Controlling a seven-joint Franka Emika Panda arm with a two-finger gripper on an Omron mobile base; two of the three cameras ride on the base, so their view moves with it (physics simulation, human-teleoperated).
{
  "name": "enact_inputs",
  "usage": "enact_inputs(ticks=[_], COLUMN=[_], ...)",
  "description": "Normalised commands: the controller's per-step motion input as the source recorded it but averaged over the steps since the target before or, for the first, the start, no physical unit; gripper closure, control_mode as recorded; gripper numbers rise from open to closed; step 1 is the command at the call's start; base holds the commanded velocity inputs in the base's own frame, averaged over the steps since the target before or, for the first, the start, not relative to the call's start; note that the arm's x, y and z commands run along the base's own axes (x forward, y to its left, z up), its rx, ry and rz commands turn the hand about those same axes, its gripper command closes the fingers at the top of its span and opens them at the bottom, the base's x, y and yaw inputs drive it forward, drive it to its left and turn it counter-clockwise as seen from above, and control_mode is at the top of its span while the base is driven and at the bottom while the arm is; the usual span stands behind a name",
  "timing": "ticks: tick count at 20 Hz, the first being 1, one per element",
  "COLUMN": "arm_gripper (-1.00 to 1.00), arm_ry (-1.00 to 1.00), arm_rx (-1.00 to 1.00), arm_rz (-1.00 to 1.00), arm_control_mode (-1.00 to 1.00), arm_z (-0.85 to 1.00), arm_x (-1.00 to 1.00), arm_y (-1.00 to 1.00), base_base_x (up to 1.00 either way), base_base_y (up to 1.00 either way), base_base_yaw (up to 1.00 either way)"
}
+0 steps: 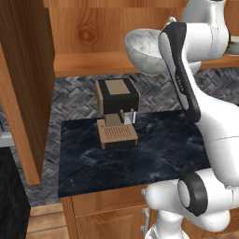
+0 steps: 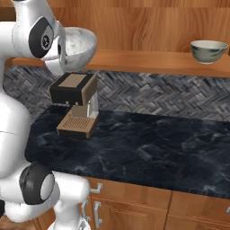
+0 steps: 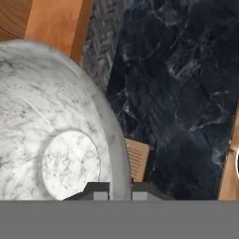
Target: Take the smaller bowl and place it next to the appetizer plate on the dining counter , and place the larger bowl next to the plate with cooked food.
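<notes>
Above the coffee machine (image 1: 115, 114), larger bowl (image 3: 51, 116) rim pinched by tool (image 3: 120, 191), fingertips cut off.

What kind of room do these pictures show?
Most likely a home kitchen: a black marbled counter over wooden cabinets, an espresso machine before a herringbone tile backsplash, and a bowl on a wooden shelf.
</notes>
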Motion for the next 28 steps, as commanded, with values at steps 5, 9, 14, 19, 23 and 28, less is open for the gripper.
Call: enact_inputs(ticks=[5,9,14,19,23,28], arm_gripper=[1.00,1.00,1.00,1.00,1.00,1.00], arm_ry=[0.07,0.06,0.02,0.01,0.00,0.00], arm_rx=[0.06,0.00,-0.03,-0.01,0.00,0.00], arm_rz=[0.11,0.28,0.33,0.05,0.00,0.00], arm_control_mode=[-1.00,-1.00,-1.00,1.00,1.00,1.00], arm_z=[-0.06,-0.03,0.00,0.00,0.00,0.00], arm_x=[-1.00,-0.96,-0.73,-0.19,0.00,0.00], arm_y=[-0.56,-0.03,0.07,0.03,0.00,0.00], base_base_x=[0.00,0.00,0.00,-0.80,-1.00,-1.00], base_base_y=[0.00,0.00,0.00,0.04,-0.17,-0.54], base_base_yaw=[0.00,0.00,0.00,0.09,-0.06,-0.42])
